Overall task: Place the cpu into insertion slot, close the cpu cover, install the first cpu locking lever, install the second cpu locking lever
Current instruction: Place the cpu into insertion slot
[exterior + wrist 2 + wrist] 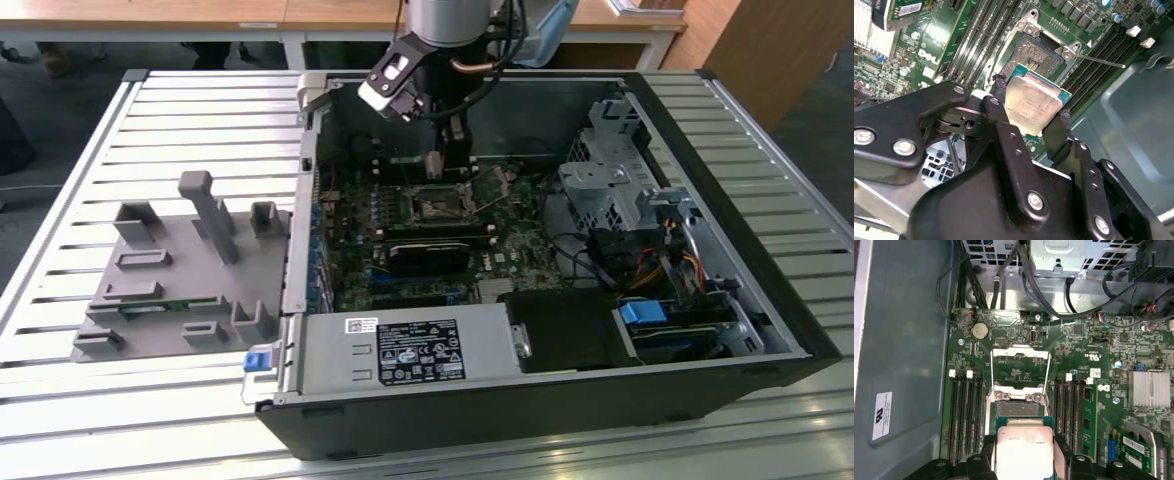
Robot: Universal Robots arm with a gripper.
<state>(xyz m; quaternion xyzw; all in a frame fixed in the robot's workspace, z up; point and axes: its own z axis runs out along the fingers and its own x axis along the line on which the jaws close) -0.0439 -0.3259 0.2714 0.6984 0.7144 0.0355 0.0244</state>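
Gripper (1031,104) pinches the cpu (1024,450) by two opposite edges, near the open insertion slot (1036,52). Likely light, stiff, slick-topped. Edge grip suits it, since the underside is probably fragile.

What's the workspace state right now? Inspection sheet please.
Surface: slatted metal table, with an open computer case on it.
Job's things: cpu held close to the insertion slot, not seated; cpu cover open; a locking lever released.
Clutter: grey fixture tray beside the case.
Grippers: gripper, jaws shut on the cpu.
Cables: black bundle at the board's edge, away from the slot.
Surroundings: desks behind the table.
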